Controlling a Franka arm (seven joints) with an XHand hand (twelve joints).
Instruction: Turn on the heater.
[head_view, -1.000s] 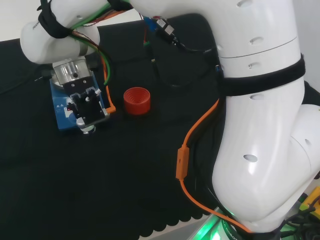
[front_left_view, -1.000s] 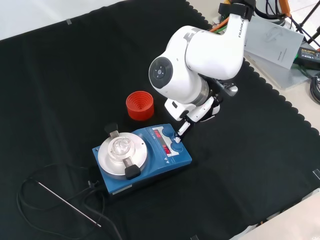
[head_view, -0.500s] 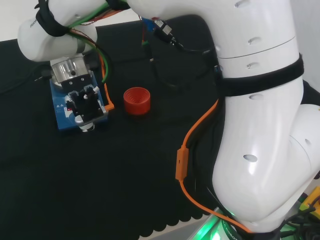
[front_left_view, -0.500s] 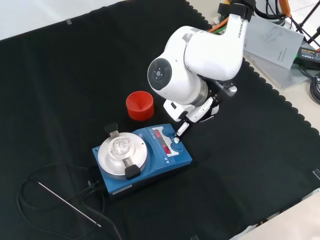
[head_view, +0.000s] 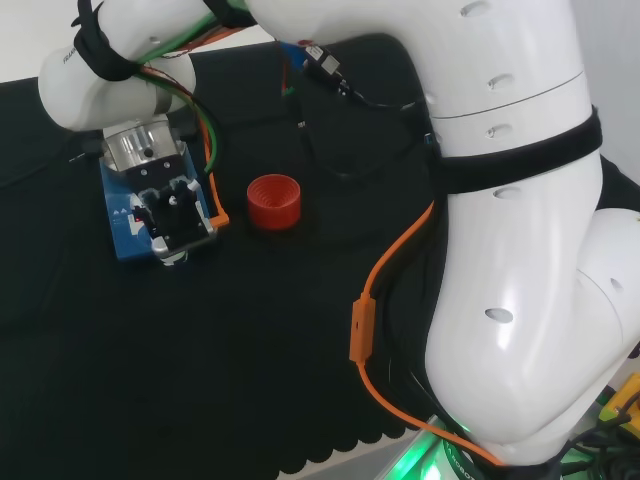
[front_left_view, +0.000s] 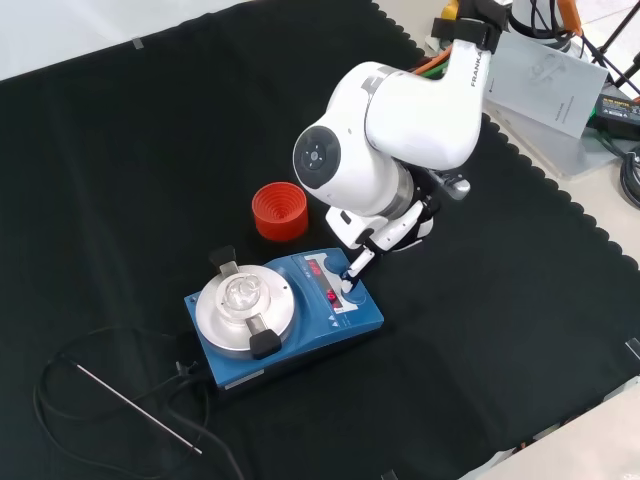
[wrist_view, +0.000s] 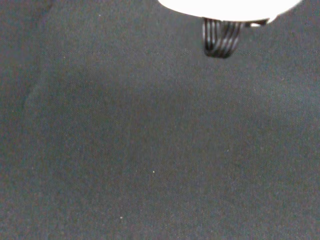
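A: Where is the heater (front_left_view: 285, 318)?

B: In the front view it sits low and left of centre on the black-clothed counter (front_left_view: 520, 300); a blue box with a round silver plate (front_left_view: 244, 300) on its left and a control panel on its right; a red ribbed ring (front_left_view: 279, 210) stands just behind it, apart from it.

A: And the hand (front_left_view: 385, 230)?

B: It hangs under the white arm link over the heater's right end; one slim finger (front_left_view: 356, 268) reaches down straight to the knob (front_left_view: 347, 291) on the panel, its tip at or on it; so the hand is nearly closed, gripping nothing; a thin probe (front_left_view: 135, 407) and cable lie on the cloth at lower left.
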